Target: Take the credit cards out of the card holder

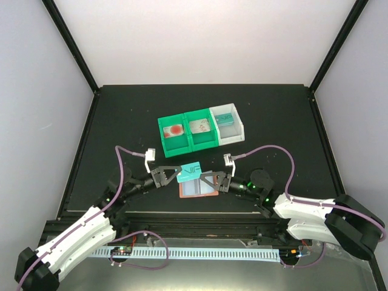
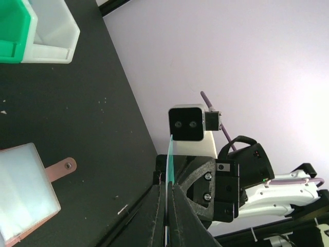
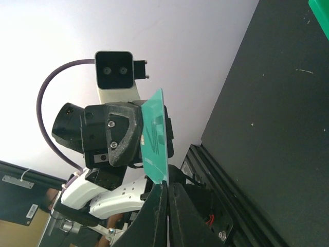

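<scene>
Left fingers and right fingers both grip teal card, held mid-air just above open holder on worktop, probably a hand-over so the right arm can reach the trays.

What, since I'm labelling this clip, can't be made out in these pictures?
- Top view: the print on the teal card is too small to read; the left gripper and right gripper cover its ends.
- Top view: whether any cards sit in the card holder; too small, far edge hidden by the card.
- Left wrist: card holder cut off by the left edge.
- Right wrist: card holder out of frame.
</scene>
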Robot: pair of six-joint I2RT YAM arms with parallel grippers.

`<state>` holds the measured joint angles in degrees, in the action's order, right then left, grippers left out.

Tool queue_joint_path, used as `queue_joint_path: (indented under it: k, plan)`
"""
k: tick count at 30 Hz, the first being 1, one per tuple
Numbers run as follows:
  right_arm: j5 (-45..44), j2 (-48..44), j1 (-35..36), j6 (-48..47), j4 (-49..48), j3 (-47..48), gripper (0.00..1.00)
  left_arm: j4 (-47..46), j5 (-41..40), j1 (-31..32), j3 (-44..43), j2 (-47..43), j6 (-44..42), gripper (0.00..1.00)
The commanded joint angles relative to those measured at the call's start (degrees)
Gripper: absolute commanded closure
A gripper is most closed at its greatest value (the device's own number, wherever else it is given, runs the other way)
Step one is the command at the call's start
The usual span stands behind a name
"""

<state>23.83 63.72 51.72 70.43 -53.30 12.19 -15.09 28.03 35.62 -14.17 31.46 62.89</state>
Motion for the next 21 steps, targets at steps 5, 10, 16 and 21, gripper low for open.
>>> queue_joint_path:
  k: [5, 10, 16, 21]
  plan:
    - [-1.30, -0.68, 0.22, -3.40, 1.15, 1.55, 0.99, 1.40, -2.31, -0.33, -0.27, -1.79, -0.84, 0.64]
    - [-4.10, -6.76, -0.03, -9.64, 14.64, 3.51, 0.99, 8.49, -4.77, -0.29, -1.75, -3.79, -3.62, 0.31]
    - [-6.45, -13.03, -3.66, -20.45, 36.20, 11.01, 0.99, 17.60, -7.34, -0.30, -3.96, -4.51, -9.33, 0.01]
    - [-8.30, -14.14, -10.43, -27.71, 48.88, 17.19, 0.99, 21.72, -8.46, -0.35, -4.40, -3.15, -12.97, 0.01]
